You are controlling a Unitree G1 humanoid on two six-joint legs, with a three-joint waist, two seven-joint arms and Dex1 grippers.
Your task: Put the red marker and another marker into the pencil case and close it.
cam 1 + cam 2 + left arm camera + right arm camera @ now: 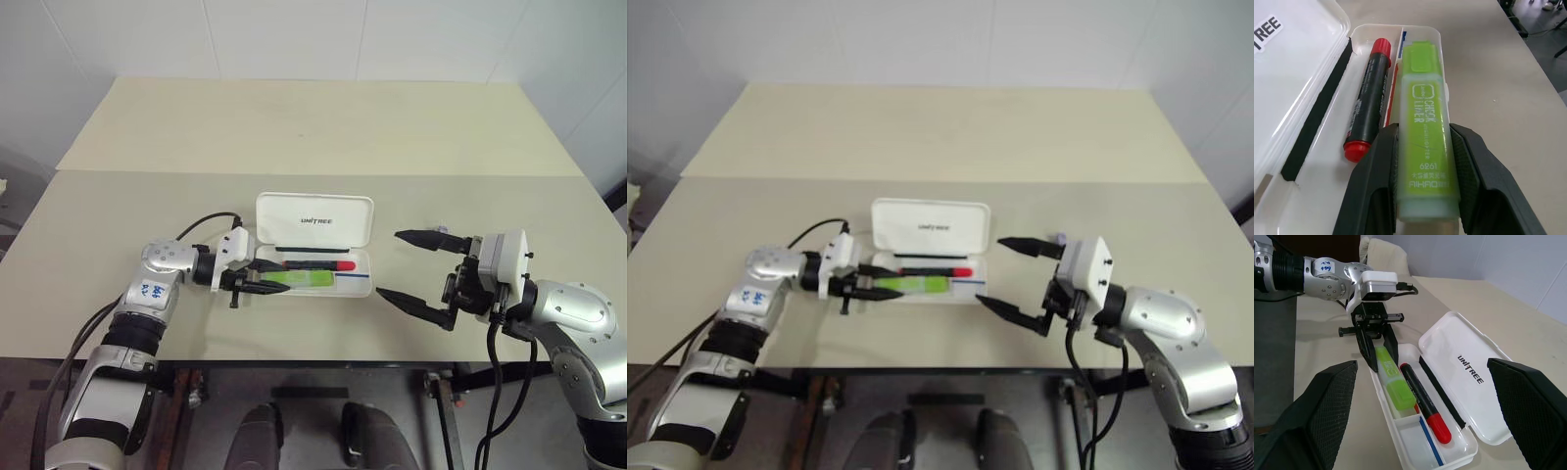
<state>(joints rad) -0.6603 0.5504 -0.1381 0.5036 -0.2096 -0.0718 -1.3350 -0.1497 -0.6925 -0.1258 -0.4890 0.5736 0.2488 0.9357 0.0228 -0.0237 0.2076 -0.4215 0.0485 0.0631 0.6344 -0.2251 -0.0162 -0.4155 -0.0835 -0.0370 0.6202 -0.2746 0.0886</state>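
The white pencil case (313, 217) lies open in the middle of the table, its lid tipped back. In its tray (363, 285) the red marker (313, 265) lies along the lid side. The lime-green marker (312, 280) lies beside it on the near side. My left gripper (274, 276) reaches in from the case's left end, shut on the green marker's end (1425, 122); its fingers (1374, 191) press both sides. My right gripper (389, 263) hovers just right of the case, open wide and empty.
The beige table (147, 206) has a seam (118, 171) running across behind the case. Its front edge (323, 358) is close below both grippers. A black cable (201, 225) loops from my left wrist.
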